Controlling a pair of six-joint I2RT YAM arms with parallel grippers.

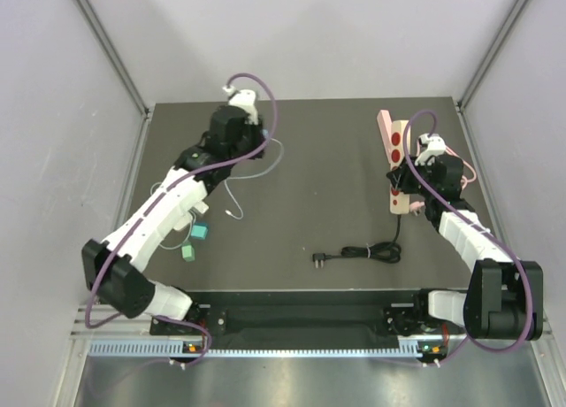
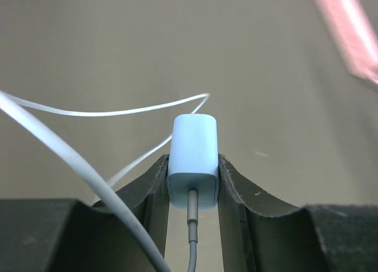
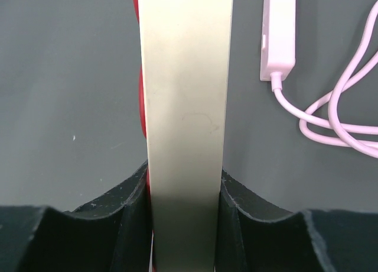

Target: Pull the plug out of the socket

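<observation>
In the left wrist view my left gripper [image 2: 194,165] is shut on a pale blue charger plug [image 2: 194,159]. Its grey cable [image 2: 190,242] runs back between the fingers. In the top view the left gripper [image 1: 256,144] sits at the far left of the table, well apart from the socket strip [image 1: 395,137]. That strip is beige with red sockets. My right gripper [image 1: 402,179] is shut on its near end. In the right wrist view the strip's beige side [image 3: 185,94] fills the gap of the right gripper [image 3: 185,177].
A thin white cable [image 1: 232,195] trails from the left gripper across the dark table [image 1: 318,177]. A coiled black cord with a plug [image 1: 358,252] lies near the front middle. Two teal blocks [image 1: 195,241] sit front left. A pink adapter and cable [image 3: 279,35] lie right of the strip.
</observation>
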